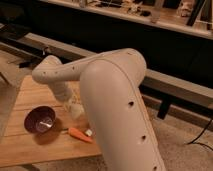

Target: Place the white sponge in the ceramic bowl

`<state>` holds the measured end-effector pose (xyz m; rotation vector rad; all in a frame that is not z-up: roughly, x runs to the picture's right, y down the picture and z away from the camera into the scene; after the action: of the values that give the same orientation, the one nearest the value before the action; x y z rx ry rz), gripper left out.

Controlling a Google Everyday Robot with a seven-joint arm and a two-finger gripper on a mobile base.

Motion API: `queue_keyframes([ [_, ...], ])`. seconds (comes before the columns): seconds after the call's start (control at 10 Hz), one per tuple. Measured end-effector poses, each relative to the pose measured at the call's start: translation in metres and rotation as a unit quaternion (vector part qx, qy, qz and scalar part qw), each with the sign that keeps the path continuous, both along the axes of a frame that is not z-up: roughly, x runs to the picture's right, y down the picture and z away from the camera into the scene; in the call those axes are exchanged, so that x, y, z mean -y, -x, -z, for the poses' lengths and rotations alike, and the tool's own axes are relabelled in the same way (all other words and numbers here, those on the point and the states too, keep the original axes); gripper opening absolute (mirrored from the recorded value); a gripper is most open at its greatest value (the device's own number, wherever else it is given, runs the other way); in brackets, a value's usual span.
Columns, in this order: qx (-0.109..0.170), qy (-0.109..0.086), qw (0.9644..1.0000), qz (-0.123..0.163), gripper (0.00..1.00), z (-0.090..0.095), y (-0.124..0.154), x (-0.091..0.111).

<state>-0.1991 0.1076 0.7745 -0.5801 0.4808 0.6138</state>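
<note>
My gripper (73,106) hangs at the end of the pale arm, above the wooden table (30,100) and just right of the ceramic bowl (40,120). It is shut on the white sponge (76,111), a small off-white block that shows below the wrist. The sponge is off the table, a short way from the bowl's right rim. The dark purple bowl sits at the front left of the table with only a pale glint inside it.
An orange carrot (79,134) lies near the table's front edge, with the tip of a white bottle (89,132) beside it. The big arm hides the table's right half. A dark counter runs behind.
</note>
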Motion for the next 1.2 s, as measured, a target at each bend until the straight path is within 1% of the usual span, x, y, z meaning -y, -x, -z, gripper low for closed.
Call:
queue_keyframes([
  [0.1,0.004,0.0,0.9999,0.011,0.2,0.001,0.007,-0.002],
  [0.2,0.011,-0.002,0.9994,0.032,0.2,0.005,0.018,-0.006],
  [0.4,0.021,-0.007,0.9972,0.071,0.2,0.015,0.038,-0.008],
  [0.5,0.023,-0.01,0.996,0.086,0.2,0.019,0.044,-0.006],
  [0.8,0.022,-0.017,0.9936,0.109,0.2,0.032,0.053,0.003],
  [1.2,0.038,-0.016,0.991,0.128,0.2,0.047,0.079,0.0],
])
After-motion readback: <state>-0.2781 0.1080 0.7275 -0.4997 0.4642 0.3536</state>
